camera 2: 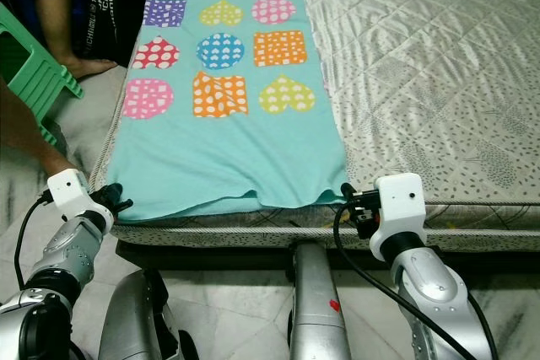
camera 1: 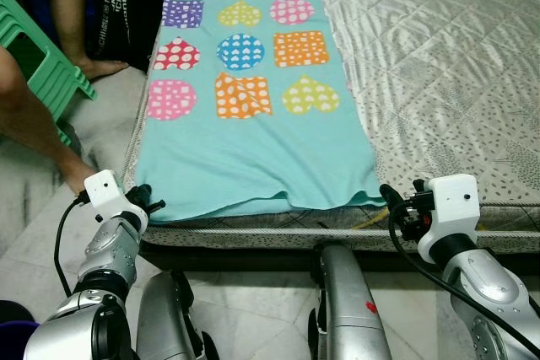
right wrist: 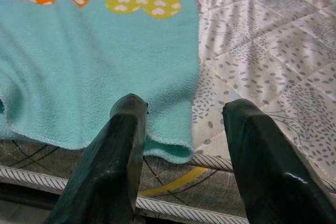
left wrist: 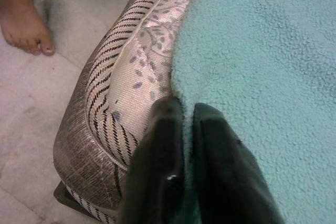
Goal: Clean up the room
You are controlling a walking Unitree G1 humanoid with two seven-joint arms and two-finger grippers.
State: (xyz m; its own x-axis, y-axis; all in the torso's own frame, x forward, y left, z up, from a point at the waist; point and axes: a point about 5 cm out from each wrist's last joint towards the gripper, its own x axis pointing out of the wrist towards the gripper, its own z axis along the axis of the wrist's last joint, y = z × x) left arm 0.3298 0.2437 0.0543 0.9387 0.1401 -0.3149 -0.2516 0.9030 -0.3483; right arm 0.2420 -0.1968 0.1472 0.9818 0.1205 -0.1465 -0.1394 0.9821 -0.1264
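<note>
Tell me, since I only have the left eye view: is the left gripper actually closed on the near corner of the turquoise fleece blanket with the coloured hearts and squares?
Observer: The left wrist view shows the left gripper with its two black fingers pressed almost together. The edge of the turquoise fleece blanket runs in between them at the corner of the grey patterned mattress.
Reviewer: And the right one?
Observer: In the right wrist view, the right gripper is wide open, with one finger over the blanket and the other over bare mattress.
Reviewer: Is it gripping anything?
Observer: No. The blanket's other near corner droops over the mattress edge in the gap between those fingers, unclamped.
</note>
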